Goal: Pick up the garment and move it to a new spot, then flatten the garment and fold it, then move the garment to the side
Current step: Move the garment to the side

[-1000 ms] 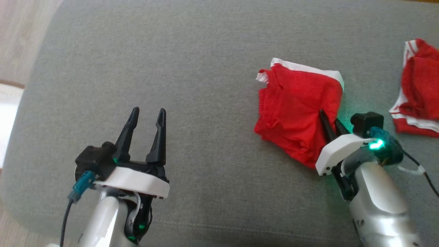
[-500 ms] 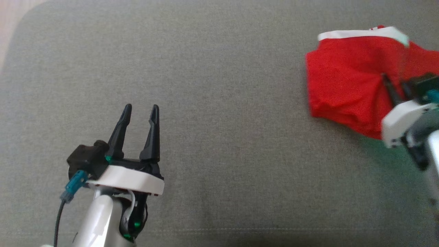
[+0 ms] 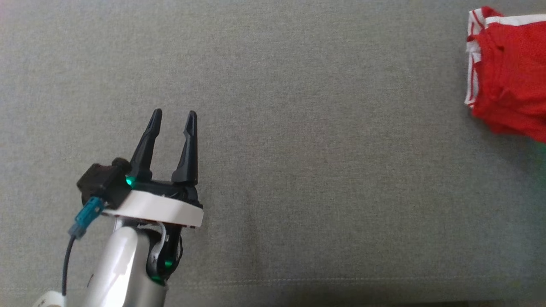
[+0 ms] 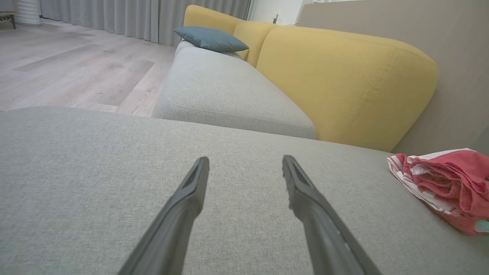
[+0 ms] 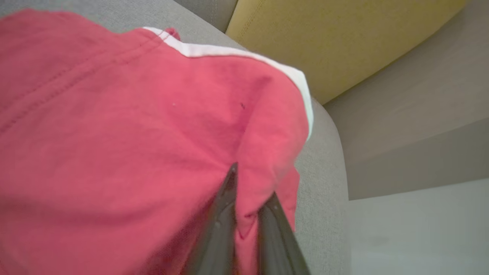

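My right gripper (image 5: 252, 183) pinched a fold of red, white-trimmed garment (image 5: 114, 126), possibly shorts. My left gripper (image 3: 174, 114) stood parted, empty, over grey cushion (image 3: 298, 170).

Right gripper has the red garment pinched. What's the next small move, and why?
Probably settle it onto the grey cushion and open the jaws: the right gripper is shut on the red garment close to the cushion's edge, and the left gripper is open, holding nothing.

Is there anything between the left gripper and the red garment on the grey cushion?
Nothing visible. Bare grey cushion lies between the open left gripper and the red garment, which sits far to its right; the left wrist view shows the same open stretch.
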You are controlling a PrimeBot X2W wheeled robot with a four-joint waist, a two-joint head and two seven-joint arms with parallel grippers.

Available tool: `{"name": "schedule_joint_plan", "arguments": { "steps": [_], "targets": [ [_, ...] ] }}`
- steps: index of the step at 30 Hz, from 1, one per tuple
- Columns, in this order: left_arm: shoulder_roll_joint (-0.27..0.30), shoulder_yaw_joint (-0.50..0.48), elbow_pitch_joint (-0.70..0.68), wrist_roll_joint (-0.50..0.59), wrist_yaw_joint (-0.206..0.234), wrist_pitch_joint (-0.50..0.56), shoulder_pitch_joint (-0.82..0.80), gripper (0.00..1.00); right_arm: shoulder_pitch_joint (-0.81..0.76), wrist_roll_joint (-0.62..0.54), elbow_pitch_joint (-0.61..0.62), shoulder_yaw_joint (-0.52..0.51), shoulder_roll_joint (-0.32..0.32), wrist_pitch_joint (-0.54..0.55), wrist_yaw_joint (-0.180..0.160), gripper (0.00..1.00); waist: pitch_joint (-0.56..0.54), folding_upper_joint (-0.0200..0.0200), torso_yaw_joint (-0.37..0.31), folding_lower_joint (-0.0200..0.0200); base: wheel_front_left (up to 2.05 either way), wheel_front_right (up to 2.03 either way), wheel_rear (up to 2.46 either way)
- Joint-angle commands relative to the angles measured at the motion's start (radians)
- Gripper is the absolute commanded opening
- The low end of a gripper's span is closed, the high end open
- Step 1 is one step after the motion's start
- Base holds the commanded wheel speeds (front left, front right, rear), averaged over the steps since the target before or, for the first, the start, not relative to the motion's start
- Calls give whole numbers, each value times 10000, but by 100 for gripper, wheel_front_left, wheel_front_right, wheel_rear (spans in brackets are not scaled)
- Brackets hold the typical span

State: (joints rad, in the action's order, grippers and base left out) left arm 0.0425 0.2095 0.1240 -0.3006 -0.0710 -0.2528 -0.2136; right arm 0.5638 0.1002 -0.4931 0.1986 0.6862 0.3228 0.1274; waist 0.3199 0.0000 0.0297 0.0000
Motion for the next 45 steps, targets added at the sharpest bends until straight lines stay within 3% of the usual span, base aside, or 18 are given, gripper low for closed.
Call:
{"name": "schedule_joint_plan", "arguments": {
  "steps": [1, 8, 20, 21, 22, 23, 37, 45],
  "targets": [
    [77, -385, -372, 42, -57, -90, -332, 100, 99, -249, 401, -34, 556, 98, 33, 0, 80, 0, 45, 0, 0, 0, 0],
    [77, -481, -359, 40, -124, -90, -434, 100, -33, -830, 958, -1173, 296, 338, 33, 0, 271, 0, 120, 0, 0, 0, 0],
    [77, -511, -323, 54, -156, -90, -383, 100, -579, -1137, 1746, -2210, -322, 733, 33, 2, 281, 0, 68, 0, 0, 0, 0],
    [77, -517, -320, 56, -159, -90, -384, 100, -584, -1090, 1794, -2313, -454, 746, 33, 31, 276, 0, 63, 0, 0, 0, 0],
    [77, -526, -316, 58, -161, -90, -380, 100, -584, -1041, 1852, -2418, -608, 767, 33, 96, 267, 0, 57, 0, 0, 0, 0],
    [77, -536, -311, 62, -163, -90, -375, 100, -573, -1039, 1897, -2575, -764, 832, 33, 100, 258, 0, 48, 0, 0, 0, 0],
    [77, -544, -147, -5, -143, -90, -347, 100, -24, -1395, 2552, -2929, -1874, 171, 33, 100, -76, 0, 189, 0, 0, 0, 0],
    [77, -786, -140, 27, -48, -90, -111, 100, -112, -797, 2989, -2357, -3799, -1544, 33, 100, -889, 0, 144, 0, 0, 0, 0]
  ]
}}
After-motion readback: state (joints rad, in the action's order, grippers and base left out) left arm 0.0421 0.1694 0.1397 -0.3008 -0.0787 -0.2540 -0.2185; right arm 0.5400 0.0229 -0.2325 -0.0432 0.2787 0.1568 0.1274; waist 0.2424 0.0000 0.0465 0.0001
